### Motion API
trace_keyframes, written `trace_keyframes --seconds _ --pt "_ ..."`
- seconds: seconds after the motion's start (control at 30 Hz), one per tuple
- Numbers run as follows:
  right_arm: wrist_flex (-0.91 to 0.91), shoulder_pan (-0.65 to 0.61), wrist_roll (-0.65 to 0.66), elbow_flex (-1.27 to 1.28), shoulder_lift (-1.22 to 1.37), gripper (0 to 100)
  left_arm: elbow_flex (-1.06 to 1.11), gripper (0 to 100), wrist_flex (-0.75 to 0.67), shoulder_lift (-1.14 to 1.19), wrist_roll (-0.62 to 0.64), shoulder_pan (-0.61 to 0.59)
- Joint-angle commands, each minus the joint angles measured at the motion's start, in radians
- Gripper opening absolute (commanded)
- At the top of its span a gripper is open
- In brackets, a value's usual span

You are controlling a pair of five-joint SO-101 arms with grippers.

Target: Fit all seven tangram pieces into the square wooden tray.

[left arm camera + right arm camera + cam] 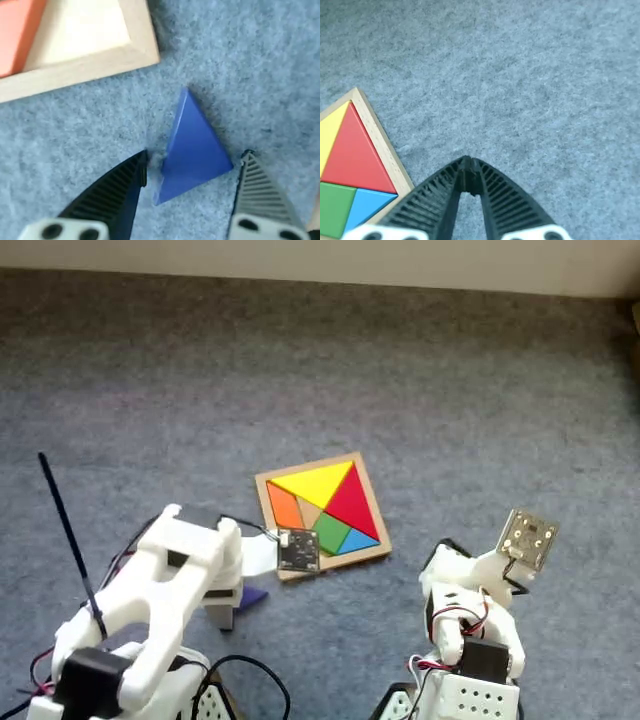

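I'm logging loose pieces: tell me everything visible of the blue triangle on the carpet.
The blue triangle is a flat, smooth, evenly coloured piece, seemingly painted wood. It lies flat on the grey carpet, apart from the wooden tray, straddled by the open left pincer, whose black finger sits at its edge.

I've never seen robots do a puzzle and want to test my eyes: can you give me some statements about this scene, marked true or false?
1. The blue triangle lies on the carpet, outside the wooden tray. True.
2. The left gripper is shut. False: it is open, straddling the blue triangle.
3. The right gripper is shut and holds nothing. True.
4. The red triangle lies on the carpet. False: it sits in the wooden tray beside the yellow piece.
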Motion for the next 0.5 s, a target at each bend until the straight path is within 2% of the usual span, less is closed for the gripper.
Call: trace_keyframes --seconds 0.0,0.33,0.47 --pt "-0.031 0.013 0.009 0.099 -0.012 0.5 -0.084 24 -0.014 0.053 -0.015 0.001" --pt "-0.031 0.013 0.009 0.099 -0.012 0.5 -0.09 14 -0.009 0.077 -0.009 0.013" --pt "-0.031 0.013 0.009 0.099 -0.012 0.5 -0.102 13 0.064 0.067 -0.009 0.013"
